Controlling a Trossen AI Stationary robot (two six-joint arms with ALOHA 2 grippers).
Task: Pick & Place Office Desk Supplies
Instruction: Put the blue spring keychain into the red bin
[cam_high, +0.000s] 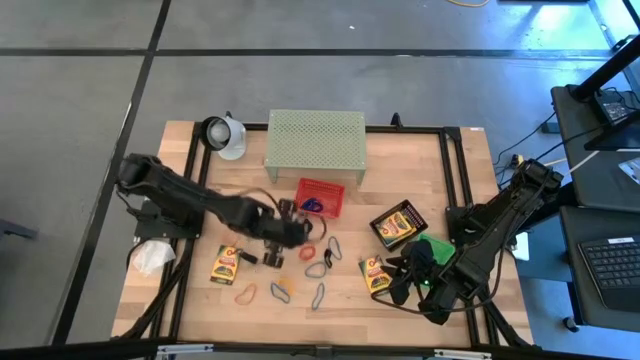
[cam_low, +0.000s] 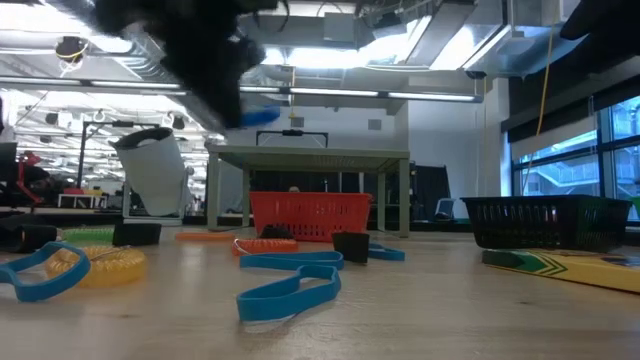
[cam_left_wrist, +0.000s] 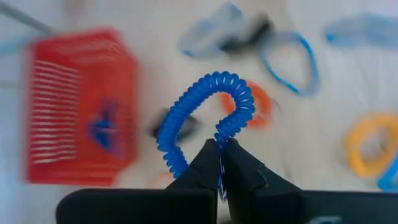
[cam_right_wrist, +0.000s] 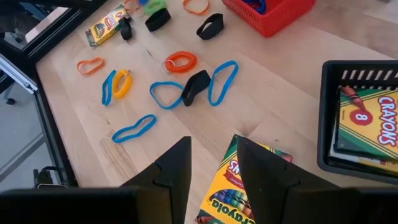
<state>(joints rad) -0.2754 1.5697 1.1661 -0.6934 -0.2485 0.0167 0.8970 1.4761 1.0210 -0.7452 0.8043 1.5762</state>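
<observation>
My left gripper (cam_left_wrist: 221, 148) is shut on a blue coiled loop (cam_left_wrist: 205, 102) and hangs above the table's middle (cam_high: 296, 232), just near of the red basket (cam_high: 320, 196). In the low view the loop (cam_low: 257, 117) shows well above the tabletop. My right gripper (cam_right_wrist: 212, 163) stands open over a yellow-and-green crayon box (cam_right_wrist: 239, 193) at the near right (cam_high: 375, 273), touching nothing. Another crayon box (cam_high: 226, 264) lies flat at the near left. A third lies in the black basket (cam_high: 398, 225). Blue, orange, yellow and black loops (cam_right_wrist: 166, 93) lie scattered on the wood. My left gripper pinches the blue coiled loop between its two fingertips at one spot on the coil (cam_left_wrist: 222, 138). The fingers slant down from above. The loop is lifted clear of the table, and its free part arches out beyond the fingertips.
A pale green perforated shelf (cam_high: 315, 143) stands at the far middle, with a white cup-like object (cam_high: 228, 135) to its left. A white wad (cam_high: 150, 257) lies at the left edge. A black frame (cam_high: 455, 170) borders the tabletop.
</observation>
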